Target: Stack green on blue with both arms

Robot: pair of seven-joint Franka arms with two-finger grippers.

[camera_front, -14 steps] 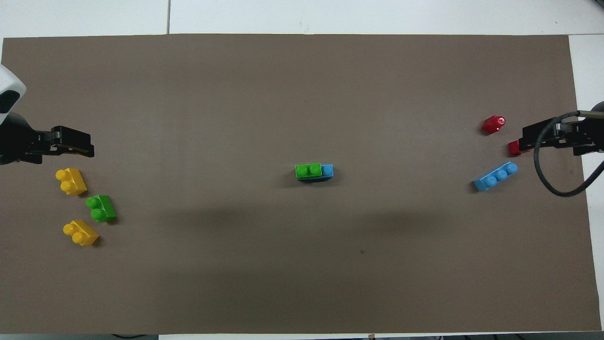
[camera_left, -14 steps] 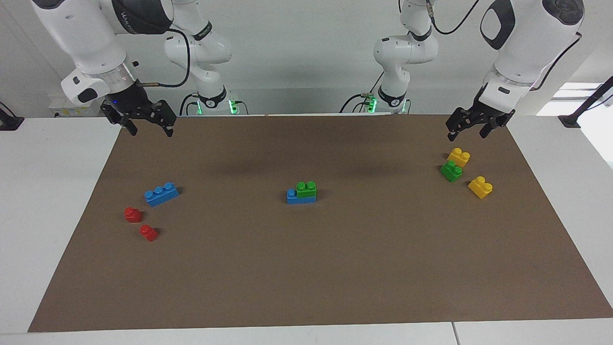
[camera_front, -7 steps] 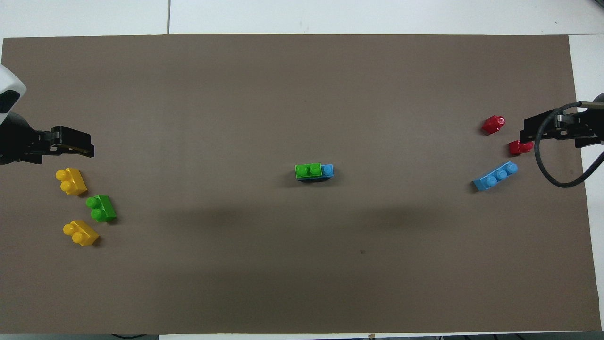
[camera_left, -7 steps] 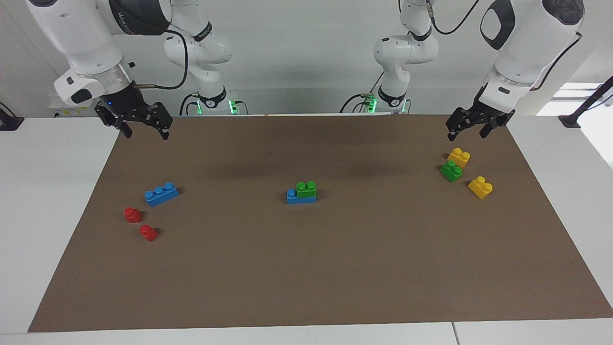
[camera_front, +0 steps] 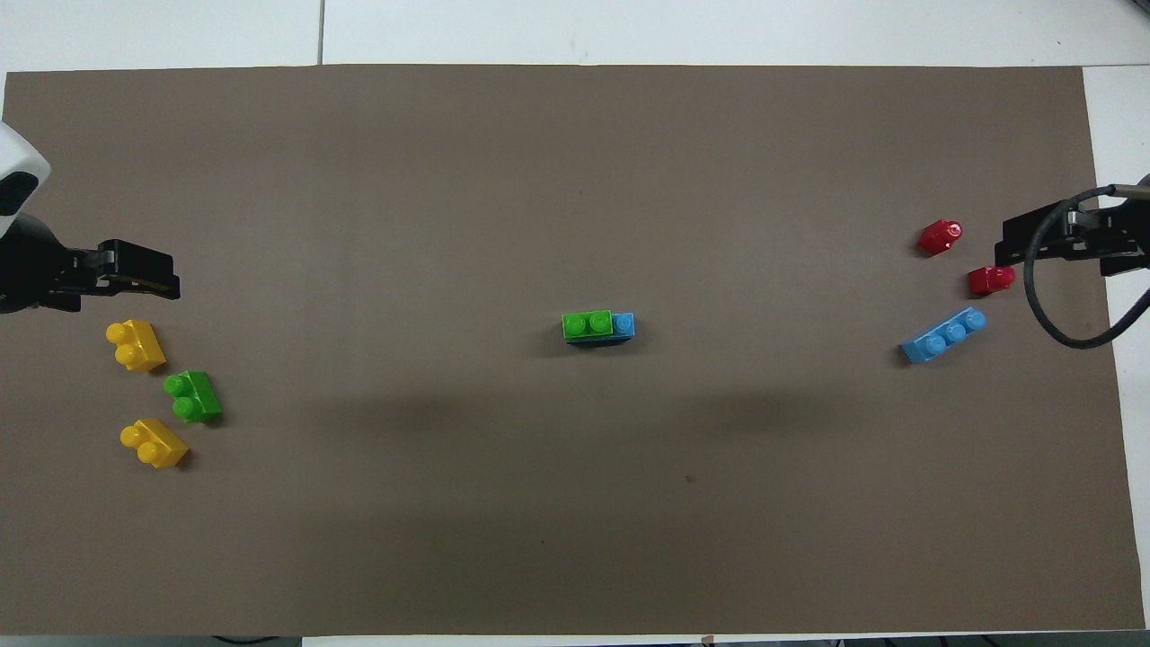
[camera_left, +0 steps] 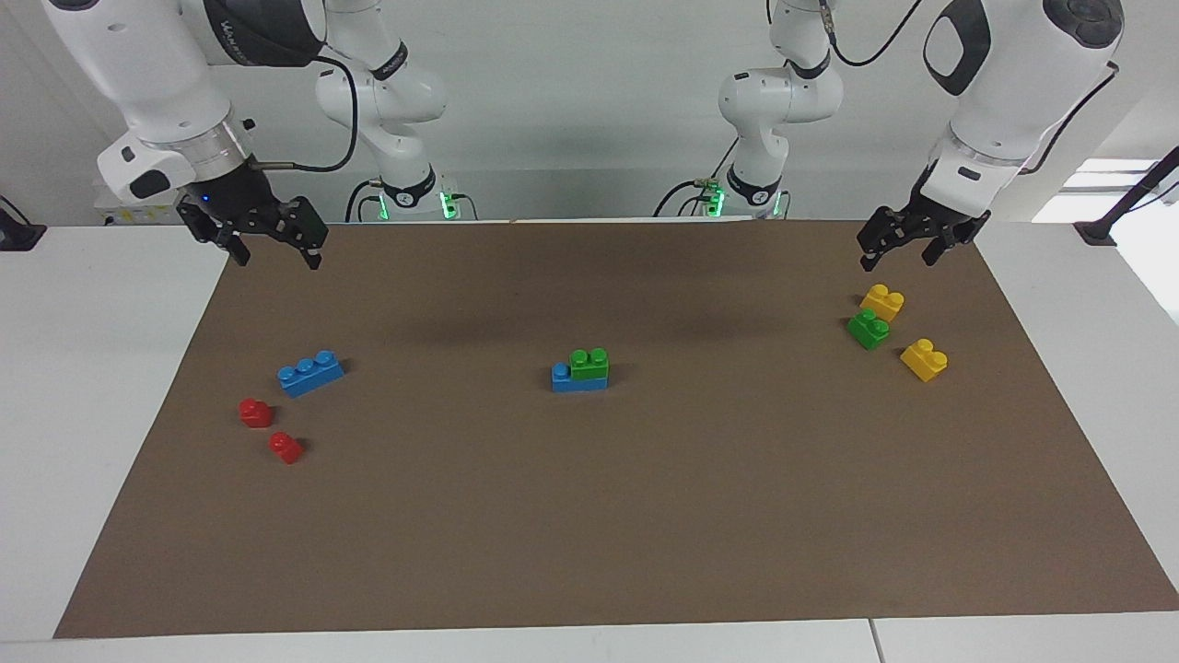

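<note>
In the middle of the mat a green brick (camera_left: 589, 363) (camera_front: 587, 323) sits stacked on a blue brick (camera_left: 577, 381) (camera_front: 624, 323), leaving one blue stud bare. A second green brick (camera_left: 868, 329) (camera_front: 192, 396) lies between two yellow ones at the left arm's end. A second blue brick (camera_left: 310, 372) (camera_front: 943, 335) lies at the right arm's end. My left gripper (camera_left: 898, 261) (camera_front: 166, 274) hangs open and empty above the mat beside the yellow brick farthest from the robots. My right gripper (camera_left: 278, 260) (camera_front: 1011, 243) hangs open and empty over the mat at its own end.
Two yellow bricks (camera_left: 881, 301) (camera_left: 924, 359) flank the loose green one. Two red bricks (camera_left: 255, 412) (camera_left: 285, 447) lie a little farther from the robots than the loose blue brick. The brown mat (camera_left: 589, 534) covers most of the white table.
The right gripper has moved slightly toward its own end of the table, uncovering the rest of one red brick in the overhead view. The left arm and all bricks have stayed put.
</note>
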